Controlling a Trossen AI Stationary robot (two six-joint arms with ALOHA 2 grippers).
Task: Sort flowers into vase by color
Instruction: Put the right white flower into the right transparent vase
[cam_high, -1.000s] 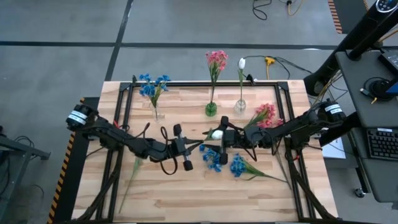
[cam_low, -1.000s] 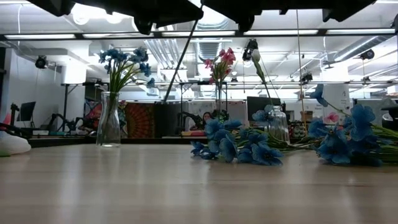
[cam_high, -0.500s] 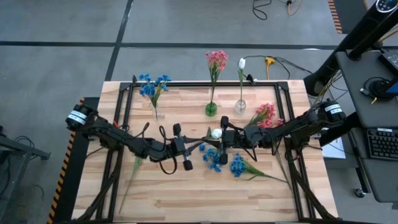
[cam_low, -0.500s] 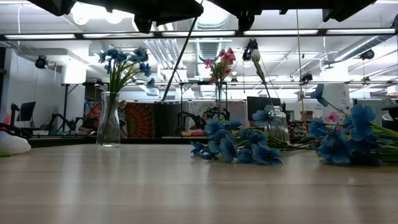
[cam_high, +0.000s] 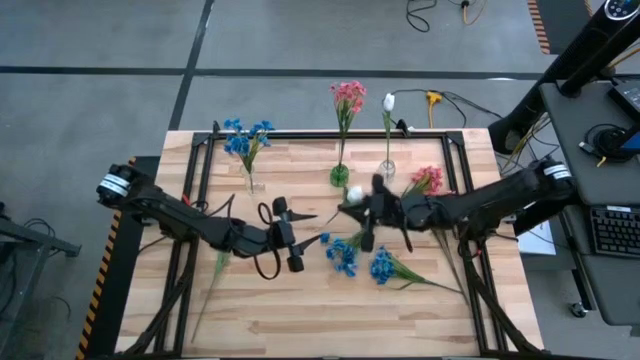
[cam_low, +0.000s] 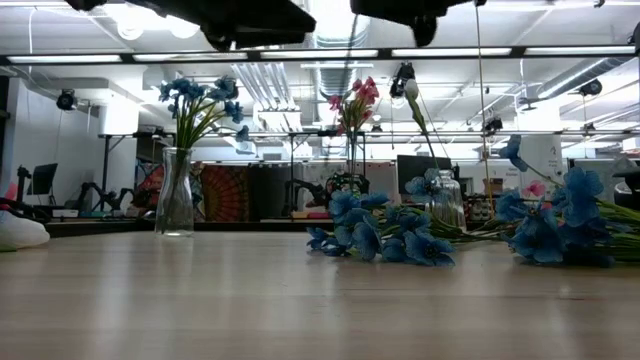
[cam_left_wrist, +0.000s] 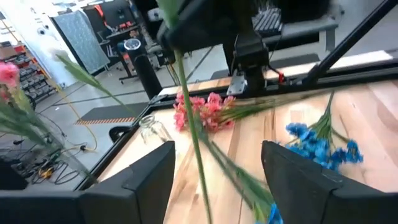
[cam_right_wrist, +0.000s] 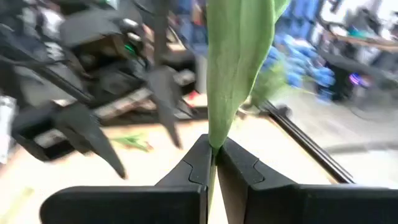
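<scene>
Scanning from the left of the high view, I see a clear vase (cam_high: 250, 180) near the back of the tabletop (cam_high: 280, 320) holding blue flowers (cam_high: 243, 137); from the low view the same vase (cam_low: 175, 195) stands upright. A loose green stem (cam_high: 213, 275) lies flat nearer the front left; I cannot make out its blossom.

My left gripper (cam_high: 284, 233) sits at mid-table with its fingers (cam_left_wrist: 140, 180) spread apart and nothing between the pads; a thin green stalk crosses in front of that wrist camera, blurred.

Just right of it, my right gripper (cam_high: 368, 212) hangs above the middle of the tabletop, fingers (cam_right_wrist: 193, 168) pressed together on a green leaf and stem. The white tulip bud (cam_high: 352, 195) at that sprig's end shows just beside the gripper, near the green vase (cam_high: 340, 176). That vase carries pink flowers (cam_high: 347, 96), and the small clear vase (cam_high: 386, 170) beside it holds one white bud (cam_high: 389, 101) on a long stem.

In front of the right gripper, two blue sprigs (cam_high: 343, 255) lie on the wood, close together. In the low view their blossoms (cam_low: 375, 230) rest flat, and the sprig at the right edge is cut off. A pink sprig (cam_high: 426, 181) lies behind the right arm, partly covered by it.
</scene>
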